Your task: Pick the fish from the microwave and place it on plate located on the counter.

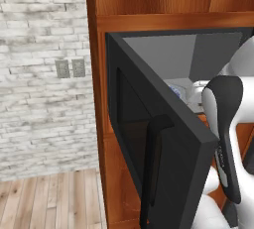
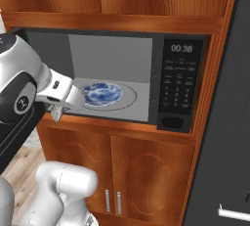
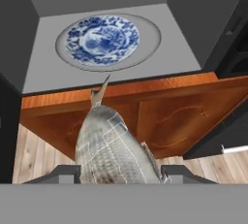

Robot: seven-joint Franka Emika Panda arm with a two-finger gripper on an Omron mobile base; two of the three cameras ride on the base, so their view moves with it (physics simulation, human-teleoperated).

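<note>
The fish, grey-silver and scaly, sits between my fingertips with its tail pointing at the microwave. My gripper is shut on it and hangs just outside the microwave's open cavity, in front of its lower left edge. Inside on the turntable lies a blue-patterned dish with nothing on it. The plate and the counter are out of view.
The black microwave door stands swung wide open to the left, its vertical handle facing out. Reddish-brown cabinet doors lie below the microwave and wood floor beneath. A dark tall appliance stands at the right.
</note>
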